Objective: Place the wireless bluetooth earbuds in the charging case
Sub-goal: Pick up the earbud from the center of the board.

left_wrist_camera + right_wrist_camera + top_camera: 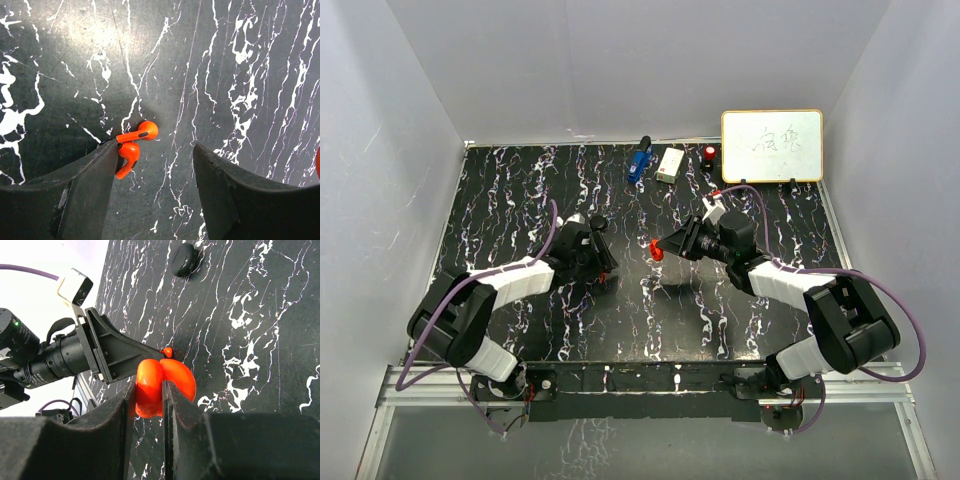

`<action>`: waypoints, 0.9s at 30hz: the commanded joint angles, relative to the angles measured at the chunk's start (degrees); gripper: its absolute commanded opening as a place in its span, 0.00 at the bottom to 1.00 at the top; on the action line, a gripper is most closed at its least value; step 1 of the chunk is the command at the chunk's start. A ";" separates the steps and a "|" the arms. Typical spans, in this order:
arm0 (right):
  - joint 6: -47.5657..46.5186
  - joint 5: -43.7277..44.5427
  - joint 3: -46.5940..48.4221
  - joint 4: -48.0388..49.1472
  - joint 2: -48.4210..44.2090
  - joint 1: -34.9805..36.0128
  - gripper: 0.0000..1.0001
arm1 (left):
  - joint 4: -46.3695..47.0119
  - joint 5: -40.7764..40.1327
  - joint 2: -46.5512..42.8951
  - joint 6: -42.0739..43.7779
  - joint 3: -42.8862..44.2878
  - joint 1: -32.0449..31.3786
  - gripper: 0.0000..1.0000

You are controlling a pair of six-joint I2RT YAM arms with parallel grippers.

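Where the black, white-veined worktop (520, 190) meets its far edge, a framed whiteboard (772, 146) stands at the right rear corner. White walls close the left, rear and right sides.

Both arms reach inward from the near edge, and their tips are apart near the worktop's centre. Wide bare marble shows to the left, toward the rear and toward the near edge.

The right claw (149, 387) is clenched on the charging case (177, 380), a rounded orange-red shell showing two lobes. The pads press on one lobe. The case does not touch the marble.

The left claw (156, 148) is released. Its fingers stand well apart, with bare marble between them.

Along the far edge, left of the whiteboard, sit a blue item (640, 162), a white box (670, 165) and a small red-and-black item (709, 154). All three are well apart from both claws. A black disc (185, 259) lies on the marble in the right wrist view.

The earbuds (141, 133) are two orange pieces with black marks. They lie on the worktop touching each other. One rests against the inner edge of the left claw's left finger; the other sits just ahead of that fingertip.
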 commanded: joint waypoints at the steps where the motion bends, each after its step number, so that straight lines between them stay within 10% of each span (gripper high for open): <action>1: -0.33 -0.39 -0.19 3.78 -0.17 0.29 0.09 | 0.44 0.18 1.02 0.66 1.50 -0.52 0.60; 27: -0.59 -0.18 -0.45 3.31 -0.61 0.26 0.09 | -5.87 -6.62 -1.64 10.19 1.49 -3.58 0.54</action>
